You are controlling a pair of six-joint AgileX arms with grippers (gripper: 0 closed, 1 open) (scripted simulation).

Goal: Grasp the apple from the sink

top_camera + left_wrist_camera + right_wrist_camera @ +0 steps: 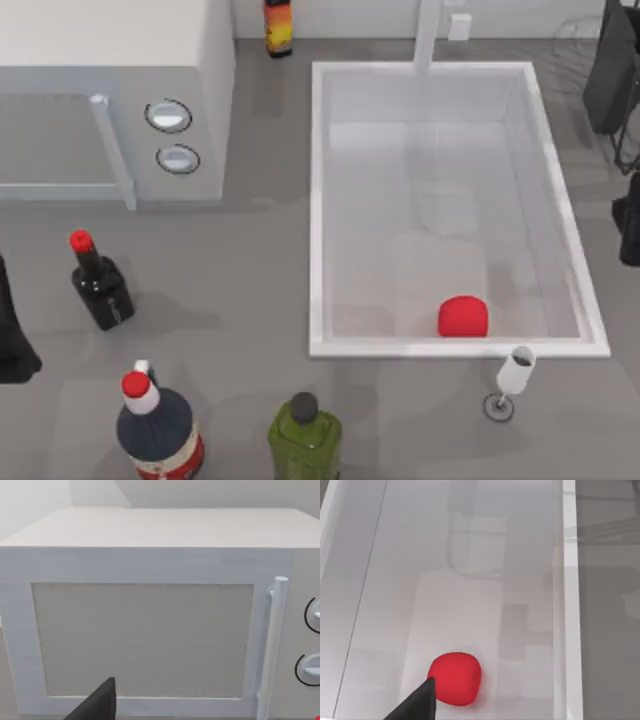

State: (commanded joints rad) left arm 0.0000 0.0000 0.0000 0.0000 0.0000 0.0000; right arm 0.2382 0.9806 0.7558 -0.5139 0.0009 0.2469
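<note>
- The apple (463, 317) lies on the sink (316, 200) floor, at the basin's near right corner.
- Both claws' states cannot be told; bottle labels are illegible.
- Left arm faces the microwave (150, 625).

Apple (463, 317) bright red – sink (450, 348) white, table (240, 280) grey.

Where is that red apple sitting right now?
In the top view the apple lies on the floor of the sink, at the basin's near wall and toward its right side, not far from the small wine glass standing outside the rim.
</note>
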